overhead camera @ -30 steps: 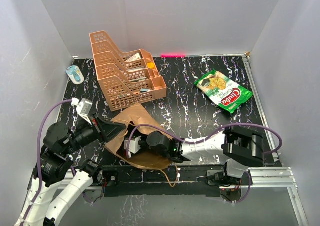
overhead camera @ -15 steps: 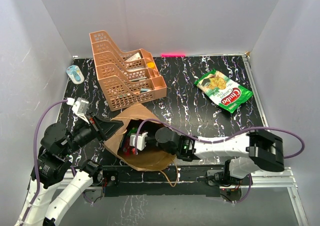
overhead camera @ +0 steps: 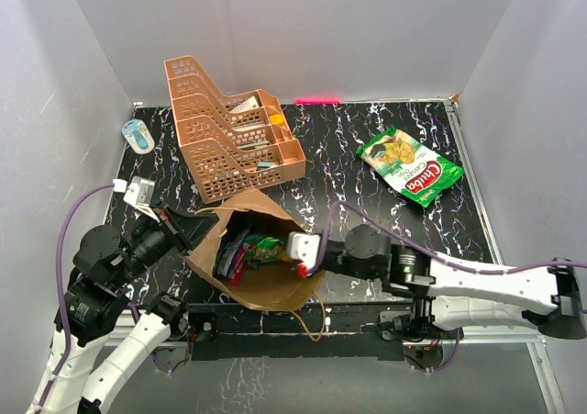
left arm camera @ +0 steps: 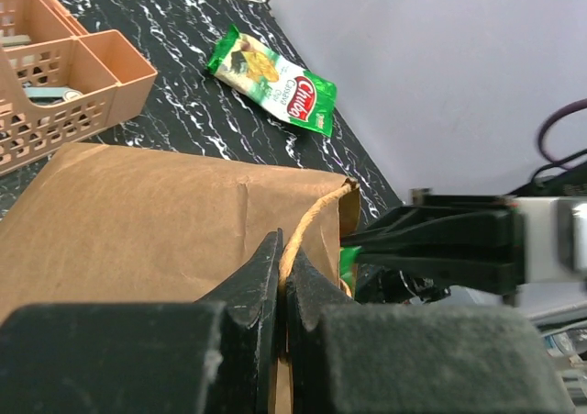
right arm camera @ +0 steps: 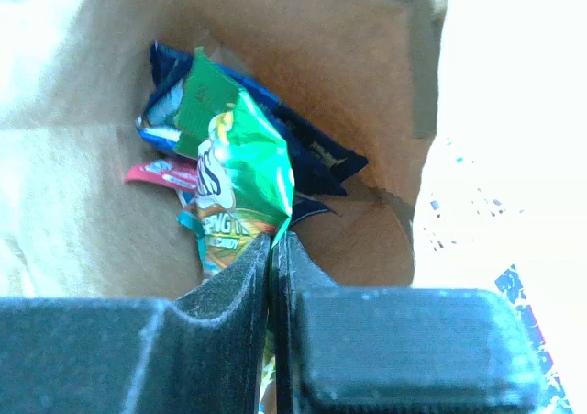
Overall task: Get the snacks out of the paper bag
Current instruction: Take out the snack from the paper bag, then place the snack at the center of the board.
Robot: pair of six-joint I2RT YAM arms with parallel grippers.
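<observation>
The brown paper bag (overhead camera: 275, 287) lies on its side near the table's front edge, with its mouth facing right. My left gripper (overhead camera: 194, 223) is shut on the bag's twine handle (left arm camera: 312, 214) and holds the top edge up. My right gripper (overhead camera: 282, 251) is at the bag's mouth, shut on the edge of a small green snack packet (right arm camera: 240, 171). Behind that packet, inside the bag, lie a dark blue packet (right arm camera: 316, 150) and a red wrapper (right arm camera: 151, 172). A large green chip bag (overhead camera: 409, 166) lies flat on the table at the back right.
An orange mesh tiered tray rack (overhead camera: 229, 134) with small oddments stands at the back left, just behind the bag. A small blue-and-white object (overhead camera: 138, 136) sits by the left wall. White walls close in the black marbled table (overhead camera: 339, 194) on three sides.
My right arm has drawn back to the right out of the bag, and its jaws have shut on the green packet. The bag's mouth now stands open, with the snacks showing.
</observation>
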